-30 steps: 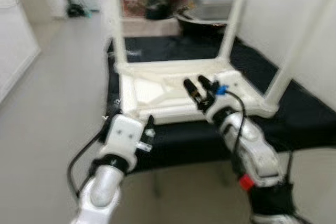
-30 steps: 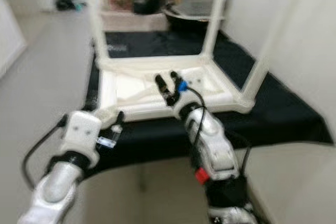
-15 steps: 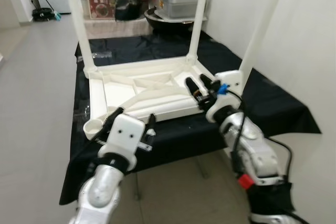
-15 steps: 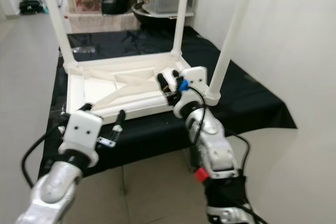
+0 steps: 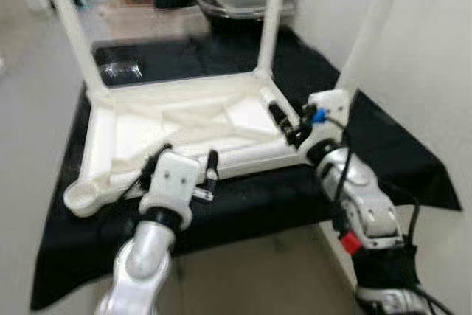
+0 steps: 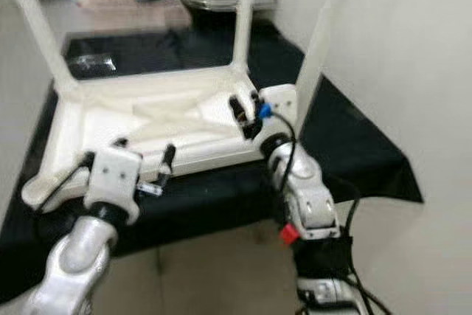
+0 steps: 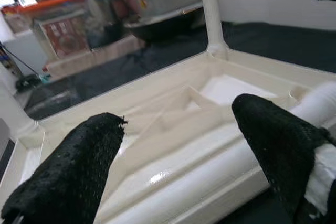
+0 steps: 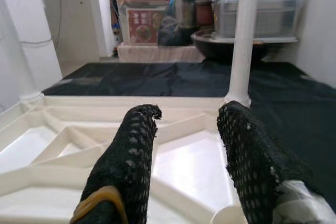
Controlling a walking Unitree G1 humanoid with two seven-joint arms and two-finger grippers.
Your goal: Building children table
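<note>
Upturned children table (image 5: 184, 119) on black-draped worktop (image 5: 398, 160). Left gripper (image 5: 184, 164) released at its near edge; right gripper (image 5: 284, 119) released over its right corner.

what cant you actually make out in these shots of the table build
- Tops of the upright table legs: cut off by the upper edge of both eye views.
- Boxes and tubs behind the black cloth: blurred in the eye views, so labels and contents are unreadable.
- Near right corner of the white table frame: hidden behind the right pincer in the eye views.
- Small item on the far cloth: too blurred to name.
</note>
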